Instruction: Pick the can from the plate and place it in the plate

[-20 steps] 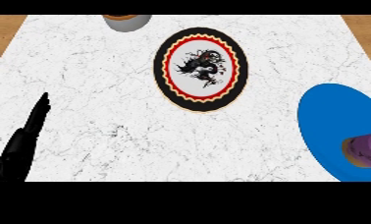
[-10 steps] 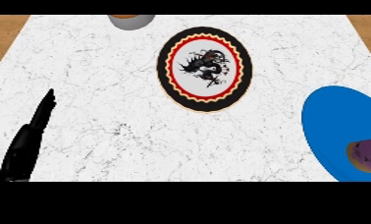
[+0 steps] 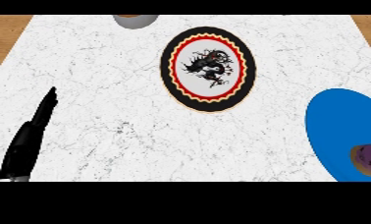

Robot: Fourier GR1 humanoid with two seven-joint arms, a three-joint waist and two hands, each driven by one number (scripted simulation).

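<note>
- White marble counter top (image 3: pixel 109 95) with fine grey and black veining, bordered by light brown wood at the far left and far right corners
- Black-rimmed plate (image 3: pixel 168 66), ringed inside by a thin tan line, a red band with a wavy yellow edge, then a white centre bearing a black dragon-like figure with small red touches
- Plain bright blue plate (image 3: pixel 330 129) at the right edge
- Purple and brown can (image 3: pixel 362 156), only partly showing on the blue plate
- Grey round object (image 3: pixel 135 20) with a brownish inside at the far edge
- Black left hand (image 3: pixel 29 137), glossy, with faint grey highlights
</note>
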